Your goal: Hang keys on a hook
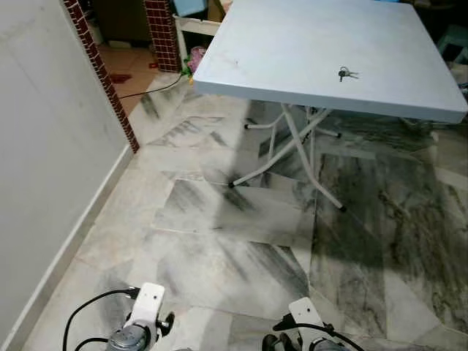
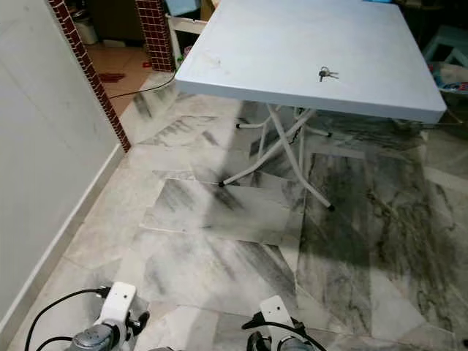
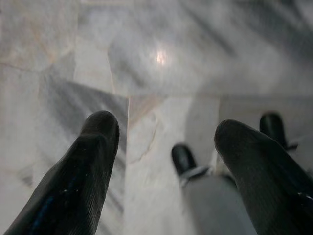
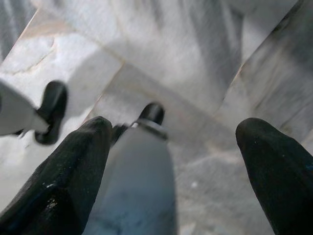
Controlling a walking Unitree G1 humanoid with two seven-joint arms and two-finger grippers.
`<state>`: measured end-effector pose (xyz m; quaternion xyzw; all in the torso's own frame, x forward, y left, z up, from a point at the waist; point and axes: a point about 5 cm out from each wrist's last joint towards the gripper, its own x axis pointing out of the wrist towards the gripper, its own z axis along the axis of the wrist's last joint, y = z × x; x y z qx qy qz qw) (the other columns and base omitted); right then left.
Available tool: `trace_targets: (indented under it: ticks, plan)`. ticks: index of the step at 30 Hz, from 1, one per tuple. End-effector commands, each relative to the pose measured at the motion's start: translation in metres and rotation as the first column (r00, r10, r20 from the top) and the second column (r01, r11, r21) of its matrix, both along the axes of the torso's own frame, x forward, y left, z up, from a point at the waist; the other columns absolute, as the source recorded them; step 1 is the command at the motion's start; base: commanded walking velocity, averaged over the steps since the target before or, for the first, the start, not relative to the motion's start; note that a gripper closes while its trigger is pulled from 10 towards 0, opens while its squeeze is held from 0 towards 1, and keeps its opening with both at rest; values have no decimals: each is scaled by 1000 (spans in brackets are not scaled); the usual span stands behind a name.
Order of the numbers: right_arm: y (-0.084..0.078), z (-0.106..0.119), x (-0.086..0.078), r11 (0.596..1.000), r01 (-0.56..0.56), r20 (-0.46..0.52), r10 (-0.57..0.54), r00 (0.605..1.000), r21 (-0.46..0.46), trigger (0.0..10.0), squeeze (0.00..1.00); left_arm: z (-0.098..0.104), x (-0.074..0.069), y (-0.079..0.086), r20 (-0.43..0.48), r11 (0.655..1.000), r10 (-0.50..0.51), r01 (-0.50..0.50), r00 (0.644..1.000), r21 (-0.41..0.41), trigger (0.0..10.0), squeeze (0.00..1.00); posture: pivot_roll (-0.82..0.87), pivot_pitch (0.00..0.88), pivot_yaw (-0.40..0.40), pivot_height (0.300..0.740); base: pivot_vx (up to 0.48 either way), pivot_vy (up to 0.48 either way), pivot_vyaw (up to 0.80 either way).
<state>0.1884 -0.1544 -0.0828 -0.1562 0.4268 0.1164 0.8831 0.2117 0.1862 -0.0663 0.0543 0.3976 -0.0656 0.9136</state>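
— Two sets of jaws, how do they stand?

— Both hang low over the marble floor [image 1: 241, 219]. The left gripper [image 3: 164, 147] has its fingers apart, with bare tile between them. The right gripper [image 4: 171, 147] is spread wide too, and holds nothing.

— Where are the keys?

— The bunch of keys [image 1: 346, 73] lies on the pale blue folding desk [image 1: 292, 51], well ahead of both jaws and higher than them, nearer the right gripper's side. It sits toward the desk's near edge, flat, touching nothing else.

— Anything else ahead?

— White crossed legs [image 1: 292, 153] under the desk. A grey wall [image 1: 44, 146] runs along the left gripper's side and ends at a red brick pillar edge [image 1: 102, 73]. Beyond it, a black cable [image 1: 150, 89] trails across the floor.

— And below the jaws?

— The robot's own grey legs and dark feet [image 4: 51, 110], blurred.
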Motion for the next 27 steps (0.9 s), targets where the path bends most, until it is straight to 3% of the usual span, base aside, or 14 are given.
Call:
trace_targets:
  ticks: [1, 2, 4, 8, 9, 10, 13, 14, 17, 20, 22, 27]
  plan:
    - [-10, 15, 21, 998, 20, 155, -11, 988, -53, 10000, 0, 9, 12, -1, 73, 999, 11, -8, 997, -49, 10000, 0, -6, 177, 48, 740, 0, 0, 0]
    - [-10, 15, 21, 998, 20, 155, -11, 988, -53, 10000, 0, 9, 12, -1, 73, 999, 11, -8, 997, -49, 10000, 0, -6, 177, 48, 740, 0, 0, 0]
    - [-19, 34, 45, 995, 88, 300, -69, 951, -52, 10000, 0, 24, 31, -6, 185, 991, 36, -11, 982, -130, 10000, 0, -15, 182, 50, 740, 0, 0, 0]
    - [-24, 63, 73, 986, 164, 473, -128, 872, -37, 10000, 0, 51, 51, -14, 364, 986, 6, 55, 932, -156, 10000, 0, -34, 187, 65, 740, 0, 0, 0]
    - [-23, 81, 85, 979, 203, 560, -170, 811, 2, 10000, 0, 70, 59, -16, 458, 984, 19, 65, 889, -166, 10000, 0, -44, 188, 70, 740, 0, 0, 0]
    - [-23, 93, 91, 977, 213, 606, -174, 776, 7, 10000, 0, 78, 62, -17, 489, 982, 43, 53, 871, -181, 10000, 0, -47, 188, 72, 740, 0, 0, 0]
    - [-24, 114, 98, 967, 248, 679, -216, 701, 51, 10000, 0, 90, 66, -16, 517, 973, 108, 17, 849, -231, 10000, 0, -46, 184, 75, 740, 0, 0, 0]
    - [-26, 135, 102, 959, 268, 745, -241, 622, 86, 10000, 0, 103, 68, -20, 574, 967, 99, 56, 813, -247, 10000, 0, -48, 183, 79, 740, 0, 0, 0]
    - [-29, 169, 100, 950, 288, 827, -254, 501, 117, 10000, 0, 125, 70, -26, 637, 960, 74, 118, 767, -253, 10000, 0, -51, 178, 83, 740, 0, 0, 0]
    - [-28, 186, 95, 946, 282, 855, -273, 440, 157, 10000, 0, 139, 70, -31, 668, 948, 80, 149, 740, -279, 10000, 0, -55, 178, 85, 740, 0, 0, 0]
    - [-26, 194, 92, 949, 273, 868, -266, 420, 158, 10000, 0, 147, 69, -34, 682, 942, 74, 174, 727, -288, 10000, 0, -59, 180, 84, 740, 0, 0, -381]
    - [-16, 199, 85, 955, 253, 866, -255, 431, 155, 10000, 0, 149, 66, -41, 668, 936, 74, 180, 740, -303, 10000, 0, -68, 181, 85, 740, 0, 0, -771]
